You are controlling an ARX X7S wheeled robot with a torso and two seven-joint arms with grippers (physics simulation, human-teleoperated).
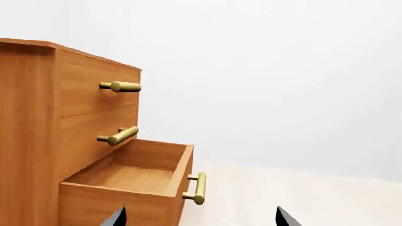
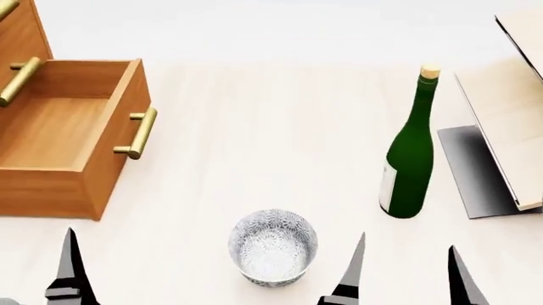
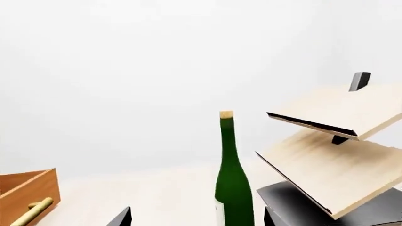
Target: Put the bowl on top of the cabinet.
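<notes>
The bowl stands upright on its foot on the pale table, mouth up, so its axis runs vertical; nothing lies inside it. It sits near the table's front edge, between my two grippers. My right gripper hangs just beside it, fingers spread wide and holding nothing. My left gripper shows two dark fingertips well apart in the left wrist view, also open.

Bare tabletop stretches beyond the bowl, between the cabinet on the left and the green bottle on the right. The cabinet's lowest drawer is pulled out and holds nothing. Its top edge shows only in the left wrist view. Beyond the upright bottle stands a slanted light-wood rack on a dark base.
</notes>
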